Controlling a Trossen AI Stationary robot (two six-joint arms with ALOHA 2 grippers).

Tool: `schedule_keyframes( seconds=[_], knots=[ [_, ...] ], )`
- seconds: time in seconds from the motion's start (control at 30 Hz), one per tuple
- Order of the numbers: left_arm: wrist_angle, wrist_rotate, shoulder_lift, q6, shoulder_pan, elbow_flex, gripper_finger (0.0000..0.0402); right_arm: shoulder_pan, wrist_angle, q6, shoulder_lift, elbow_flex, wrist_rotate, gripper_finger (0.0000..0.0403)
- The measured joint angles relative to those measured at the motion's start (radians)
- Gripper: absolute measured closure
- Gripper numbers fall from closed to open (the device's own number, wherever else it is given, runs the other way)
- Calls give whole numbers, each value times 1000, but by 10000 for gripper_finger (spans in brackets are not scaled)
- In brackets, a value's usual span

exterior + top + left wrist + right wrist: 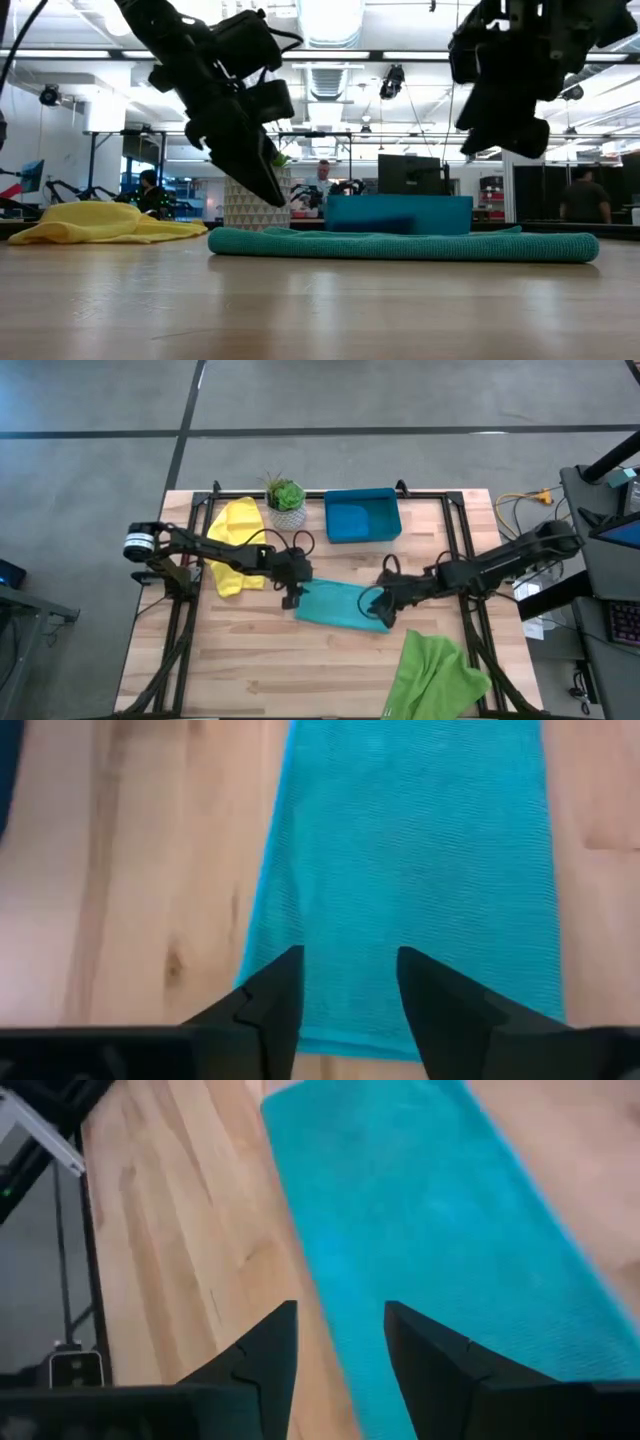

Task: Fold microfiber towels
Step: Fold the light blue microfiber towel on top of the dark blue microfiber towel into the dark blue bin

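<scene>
A folded teal towel (pixel 400 243) is being seen lying flat across the table (pixel 300 310), with a yellow towel (pixel 105 222) heaped at its nine o'clock. Two grippers are being held clear above it, the left gripper (pixel 262 180) at ten o'clock and the right gripper (pixel 520 130) at two o'clock. A teal-blue tray (pixel 398 212) and a patterned pot (pixel 250 205) are being shown just behind the teal towel.

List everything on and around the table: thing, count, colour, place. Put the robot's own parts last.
teal towel: 1, teal, folded flat at table centre
yellow towel: 1, yellow, crumpled at far left
green towel: 1, light green, near right edge, hanging over
tray: 1, blue, far centre
potted plant: 1, green in pale pot, between yellow towel and tray
table: 1, light wood
people: several, in the room behind
left gripper: 1, dark, fingers open over teal towel's left end
right gripper: 1, dark, fingers open over its right end
</scene>
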Motion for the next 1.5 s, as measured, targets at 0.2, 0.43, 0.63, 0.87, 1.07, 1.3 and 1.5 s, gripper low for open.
schedule_keyframes(
  seconds=[0.2, 0.43, 0.63, 0.87, 1.07, 1.3, 1.5],
  knots=[
    [-16, 0, 70, 103, -2, 28, 353, 58, 25, 117, 83, -1, 7, 291],
    [-110, -10, 142, -2, -8, 35, 391, 61, -13, 184, 173, -1, 22, 320],
    [-173, 45, 108, -99, -60, 24, 390, -21, -66, 149, 242, -1, 60, 343],
    [-149, 171, 96, -242, -153, 20, 389, -173, -98, -18, 255, -1, 59, 355],
    [-33, 256, 93, -321, -202, 23, 389, -262, -108, -203, 166, 11, 58, 360],
    [-17, 221, -34, -295, -200, 21, 400, -130, 23, -351, 0, 35, 51, 360],
    [-14, 210, -157, -298, -210, -45, 401, 64, 422, -338, 53, 45, 48, 360]
  ],
)
